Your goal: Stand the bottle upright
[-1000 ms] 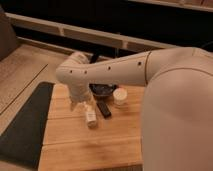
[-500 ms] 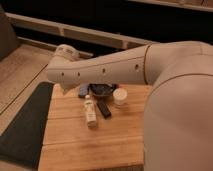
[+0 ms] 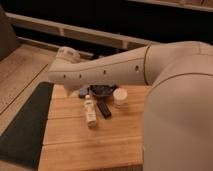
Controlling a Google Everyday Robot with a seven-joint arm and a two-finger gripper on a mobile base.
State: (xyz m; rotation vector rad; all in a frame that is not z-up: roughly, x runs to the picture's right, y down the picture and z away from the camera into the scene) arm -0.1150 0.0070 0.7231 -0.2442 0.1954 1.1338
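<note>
The bottle (image 3: 90,111) stands upright on the wooden table (image 3: 75,145), its white cap on top. Nothing touches it. My pale arm (image 3: 105,72) reaches from the right across the back of the table and above the bottle. The gripper is hidden behind the arm's left end, over the table's far left part, and apart from the bottle. Nothing on the table looks held.
A flat black block (image 3: 103,108) lies just right of the bottle. Behind them stand a short white jar (image 3: 120,96) and a dark bowl (image 3: 102,90). A dark mat (image 3: 22,125) covers the floor left of the table. A low wall runs behind.
The arm has lifted and swung left, away from the bottle. The bottle and the other objects have not moved.
</note>
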